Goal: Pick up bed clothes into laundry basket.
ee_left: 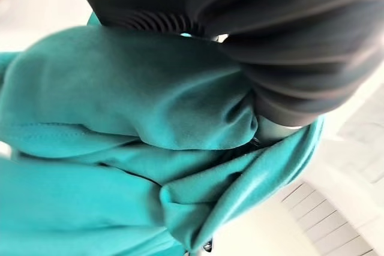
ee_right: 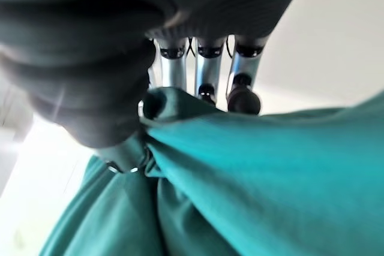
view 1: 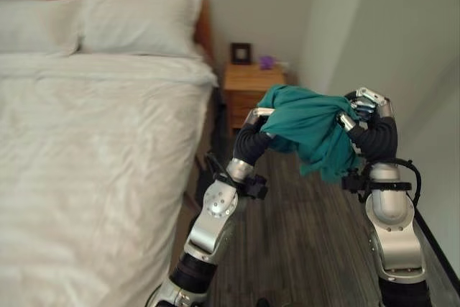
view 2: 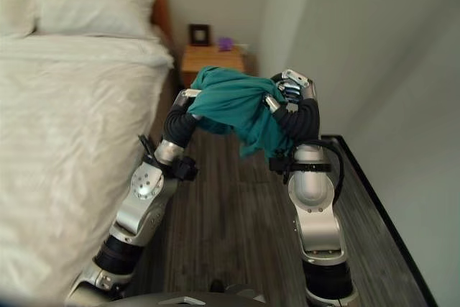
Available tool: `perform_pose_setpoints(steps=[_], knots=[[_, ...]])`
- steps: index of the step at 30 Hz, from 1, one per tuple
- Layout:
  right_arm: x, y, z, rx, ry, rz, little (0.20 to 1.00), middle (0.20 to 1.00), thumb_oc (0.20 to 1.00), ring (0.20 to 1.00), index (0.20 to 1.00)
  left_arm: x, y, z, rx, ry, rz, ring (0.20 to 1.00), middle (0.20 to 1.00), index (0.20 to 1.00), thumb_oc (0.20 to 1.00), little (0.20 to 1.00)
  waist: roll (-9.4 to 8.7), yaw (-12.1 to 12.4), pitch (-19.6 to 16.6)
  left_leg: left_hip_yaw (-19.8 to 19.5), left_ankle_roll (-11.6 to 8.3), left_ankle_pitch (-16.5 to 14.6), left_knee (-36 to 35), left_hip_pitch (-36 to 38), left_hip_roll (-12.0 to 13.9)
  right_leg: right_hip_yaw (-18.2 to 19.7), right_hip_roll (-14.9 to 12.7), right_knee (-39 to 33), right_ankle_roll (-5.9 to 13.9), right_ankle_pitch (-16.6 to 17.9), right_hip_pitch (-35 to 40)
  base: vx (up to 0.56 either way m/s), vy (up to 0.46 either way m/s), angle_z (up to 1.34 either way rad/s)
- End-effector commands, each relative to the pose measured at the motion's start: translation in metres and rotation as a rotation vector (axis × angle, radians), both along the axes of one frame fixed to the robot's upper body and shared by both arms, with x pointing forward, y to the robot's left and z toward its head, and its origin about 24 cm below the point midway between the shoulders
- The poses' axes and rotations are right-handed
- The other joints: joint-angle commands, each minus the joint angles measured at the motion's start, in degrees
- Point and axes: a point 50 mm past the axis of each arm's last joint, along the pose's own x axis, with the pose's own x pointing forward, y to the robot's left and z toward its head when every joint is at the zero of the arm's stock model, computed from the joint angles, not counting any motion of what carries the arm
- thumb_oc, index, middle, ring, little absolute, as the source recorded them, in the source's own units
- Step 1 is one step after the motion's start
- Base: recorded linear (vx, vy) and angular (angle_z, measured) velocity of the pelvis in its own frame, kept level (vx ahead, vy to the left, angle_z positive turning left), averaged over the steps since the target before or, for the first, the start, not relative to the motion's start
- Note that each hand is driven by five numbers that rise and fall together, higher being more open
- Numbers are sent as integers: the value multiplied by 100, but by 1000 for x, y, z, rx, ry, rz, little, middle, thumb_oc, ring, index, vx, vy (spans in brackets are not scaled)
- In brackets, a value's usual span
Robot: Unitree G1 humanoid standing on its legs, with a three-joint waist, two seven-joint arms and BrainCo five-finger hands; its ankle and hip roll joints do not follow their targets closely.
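Teal cloth (view 1: 309, 126); white bed (view 1: 86, 149); wooden nightstand (view 1: 251, 84).

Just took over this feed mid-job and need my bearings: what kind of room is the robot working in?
Almost certainly a bedroom. A made bed with white pillows runs along the robot's left, and a wooden nightstand stands in the corner beside it. Both hands hold a teal garment over the wood floor.

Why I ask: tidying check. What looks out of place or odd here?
Only the teal garment: bunched and held between left hand and right hand over the floor beside the bed. No basket shows.
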Motion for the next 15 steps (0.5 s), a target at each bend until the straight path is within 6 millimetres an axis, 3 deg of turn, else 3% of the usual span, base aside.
perform_pose_setpoints(steps=[1,2,4,5,6,9,12,13,14,15], knots=[[-7,-17,30,-37,-179,-78,200,200,200,200,200,8,20,28,-58,-174,151,200,200,200,200,200,80,190,-79,-852,400,533,-218,-528,-264,464,-124,-392,414,-141,639,160,-29,-259],[-8,-17,28,-45,-171,-72,200,200,200,200,200,9,18,27,-45,-171,149,200,200,200,200,200,107,213,-50,-1102,431,528,-291,-569,-327,699,-60,-392,393,-120,661,126,-1,-205],[-6,-15,22,-55,-148,-58,200,200,200,200,200,10,15,23,-30,-158,154,200,200,200,200,200,123,503,14,-2318,687,855,-414,-1059,-765,1495,122,-392,268,-65,728,180,-11,-223],[-5,-15,20,-55,-139,-53,200,200,200,200,200,10,13,23,-21,-169,157,200,200,200,200,200,154,625,7,-2841,677,1088,-669,-1217,-845,1809,217,-392,207,-33,700,234,-38,-288],[-4,-15,17,-52,-128,-51,200,200,200,200,200,9,7,23,-20,-171,141,200,200,200,200,200,210,632,16,-3094,706,1152,-776,-1269,-889,2028,265,-392,171,-101,757,226,-6,-323],[3,-23,5,-73,-69,-88,200,200,200,200,200,16,-14,17,16,-129,89,200,200,200,200,200,402,505,14,-2463,734,1397,-1214,-1134,-673,2244,292,-352,369,-319,804,170,94,-235],[16,-24,1,-74,-51,-87,200,200,200,200,200,26,-30,19,51,-128,51,200,200,200,200,200,443,453,107,-1769,524,1507,-1214,-1276,-324,1788,557,727,708,-462,-161,-28,-36,-129],[21,-25,-3,-72,-32,-99,200,200,200,200,200,31,-32,20,67,-120,50,200,200,200,200,200,449,480,115,-1528,486,1499,-1214,-1293,-180,1166,485,814,699,-562,-408,-118,-105,-148],[22,-25,-2,-72,-36,-98,200,200,200,200,200,32,-31,21,67,-123,51,200,200,200,200,200,457,489,101,-1519,476,1528,-1214,-1339,-163,1176,505,835,692,-535,-469,-53,-179,-113],[29,-26,-7,-87,-12,-119,200,200,200,200,200,35,-38,23,89,-124,19,200,200,200,200,200,498,525,48,-1006,389,1409,-1214,-1325,77,-399,110,858,630,-699,-770,44,-172,-124]])
